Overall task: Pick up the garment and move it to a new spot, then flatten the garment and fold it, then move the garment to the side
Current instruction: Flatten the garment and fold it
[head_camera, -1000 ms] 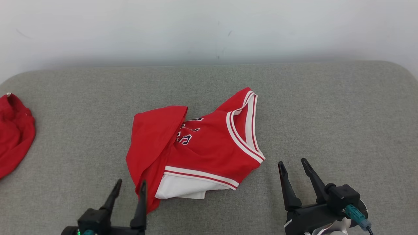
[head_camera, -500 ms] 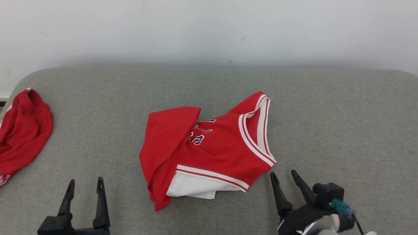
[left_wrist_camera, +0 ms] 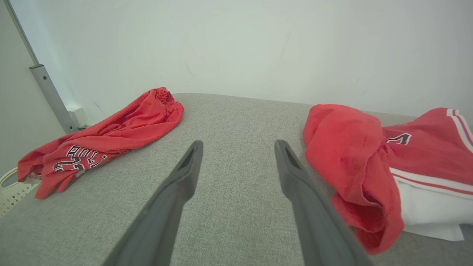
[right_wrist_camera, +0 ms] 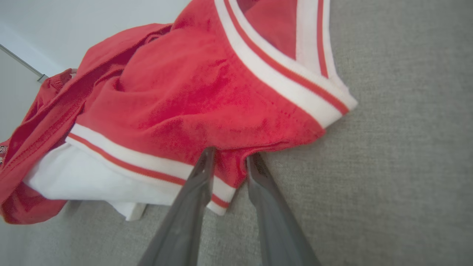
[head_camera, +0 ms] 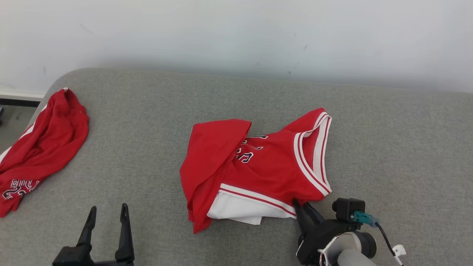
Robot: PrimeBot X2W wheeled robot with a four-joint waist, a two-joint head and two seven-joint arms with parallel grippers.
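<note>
The right gripper (head_camera: 301, 206) has moved in on the lower right corner of the jersey (head_camera: 266, 166), mid-frame, its fingers narrowing around the hem; whether the pinch is firm is unclear. The left gripper (head_camera: 108, 207) waits wide open, lower left. The pick-up looks begun.

"BULL…" on the left red garment (left_wrist_camera: 129, 122); jersey (head_camera: 273, 166) digits unclear.
</note>
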